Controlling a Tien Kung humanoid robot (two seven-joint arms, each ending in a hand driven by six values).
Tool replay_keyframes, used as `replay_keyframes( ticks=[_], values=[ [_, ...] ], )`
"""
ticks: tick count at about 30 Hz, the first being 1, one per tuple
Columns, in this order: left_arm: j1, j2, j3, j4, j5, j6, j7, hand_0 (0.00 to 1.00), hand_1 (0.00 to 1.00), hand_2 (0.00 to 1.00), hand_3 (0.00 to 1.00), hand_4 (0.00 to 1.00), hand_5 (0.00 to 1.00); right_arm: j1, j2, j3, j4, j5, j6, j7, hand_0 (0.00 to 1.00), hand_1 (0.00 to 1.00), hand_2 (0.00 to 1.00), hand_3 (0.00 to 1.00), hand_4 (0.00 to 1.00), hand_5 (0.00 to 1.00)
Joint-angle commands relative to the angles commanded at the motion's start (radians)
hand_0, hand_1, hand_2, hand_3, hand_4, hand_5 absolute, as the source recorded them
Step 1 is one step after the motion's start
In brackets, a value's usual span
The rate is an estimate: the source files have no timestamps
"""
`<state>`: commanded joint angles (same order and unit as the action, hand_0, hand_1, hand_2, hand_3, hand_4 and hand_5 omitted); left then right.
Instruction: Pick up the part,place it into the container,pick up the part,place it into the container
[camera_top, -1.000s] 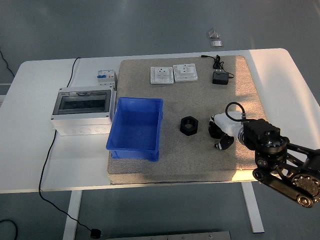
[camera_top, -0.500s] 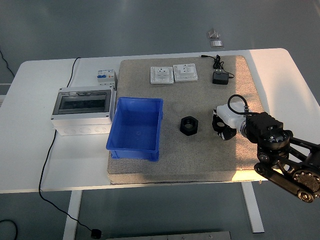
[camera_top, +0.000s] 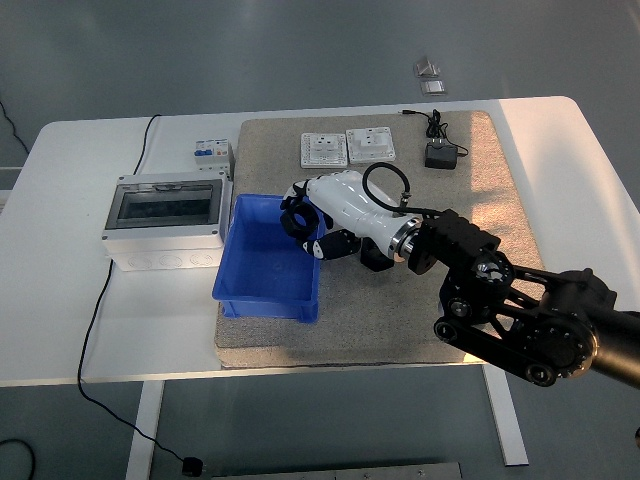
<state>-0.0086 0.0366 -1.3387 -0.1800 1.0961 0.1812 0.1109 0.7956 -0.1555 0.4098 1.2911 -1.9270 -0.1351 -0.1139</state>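
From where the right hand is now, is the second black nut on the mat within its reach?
Probably yes. The nut lies on the mat right under the right arm's white forearm, partly hidden by it. The right hand is over the blue bin, past the nut, so it would only need to draw back.

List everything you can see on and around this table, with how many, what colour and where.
Table: one, white.
Mat: one, beige, covering the table's middle.
Bin: one, blue, on the mat's left part.
Nuts: two, black, one right of the bin, partly hidden by the arm, one in the right hand.
Switch plates: two, white, far edge of the mat.
Power adapter: one, black, far right of the mat.
Electrical box: one, grey, left of the bin.
Breaker: one, white, behind the box.
Right hand: white and black, over the bin's right rim.
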Motion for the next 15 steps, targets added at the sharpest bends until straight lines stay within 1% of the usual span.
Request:
replay_keyframes(
  ticks=[1,2,4,7,8,13,14,15],
  values=[
    [0.0,0.0,0.0,0.0,-0.001,0.0,0.0,0.743,0.721,0.698,0.788,0.852,0.998,0.009,0.008,-0.016,-0.007,-0.017,0.013,0.003,0.381,0.303,0.456,0.528,0.299,0.002],
    [-0.001,0.0,0.001,0.0,-0.003,0.0,0.0,0.742,0.721,0.697,0.786,0.852,0.998,0.016,0.016,-0.028,-0.013,-0.035,0.028,0.001,0.384,0.312,0.505,0.59,0.307,0.002],
    [0.0,0.001,0.001,0.0,-0.008,0.001,0.0,0.742,0.721,0.697,0.786,0.852,0.998,0.032,0.032,-0.04,-0.022,-0.081,0.055,-0.008,0.384,0.312,0.505,0.59,0.307,0.002],
    [0.0,0.002,0.001,0.0,-0.011,0.001,0.0,0.742,0.721,0.697,0.786,0.852,0.998,0.047,0.05,-0.046,-0.031,-0.125,0.072,-0.02,0.384,0.312,0.505,0.59,0.307,0.002],
    [0.0,0.002,0.0,0.0,-0.009,0.001,0.001,0.742,0.721,0.696,0.785,0.851,0.998,0.054,0.06,-0.053,-0.037,-0.135,0.076,-0.025,0.371,0.327,0.639,0.677,0.383,0.002],
    [-0.001,0.001,-0.005,0.0,-0.001,0.001,0.004,0.742,0.721,0.696,0.785,0.851,0.998,0.071,0.091,-0.093,-0.059,-0.157,0.083,-0.047,0.371,0.327,0.639,0.677,0.383,0.002],
    [-0.001,0.001,-0.006,0.0,0.0,0.001,0.004,0.741,0.72,0.696,0.785,0.851,0.998,0.073,0.094,-0.097,-0.062,-0.159,0.084,-0.051,0.422,0.351,0.676,0.702,0.556,0.082],
    [-0.001,0.001,-0.007,0.0,0.0,0.001,0.004,0.741,0.72,0.696,0.785,0.851,0.998,0.074,0.097,-0.1,-0.066,-0.16,0.086,-0.055,0.422,0.351,0.676,0.702,0.556,0.082]
  ],
)
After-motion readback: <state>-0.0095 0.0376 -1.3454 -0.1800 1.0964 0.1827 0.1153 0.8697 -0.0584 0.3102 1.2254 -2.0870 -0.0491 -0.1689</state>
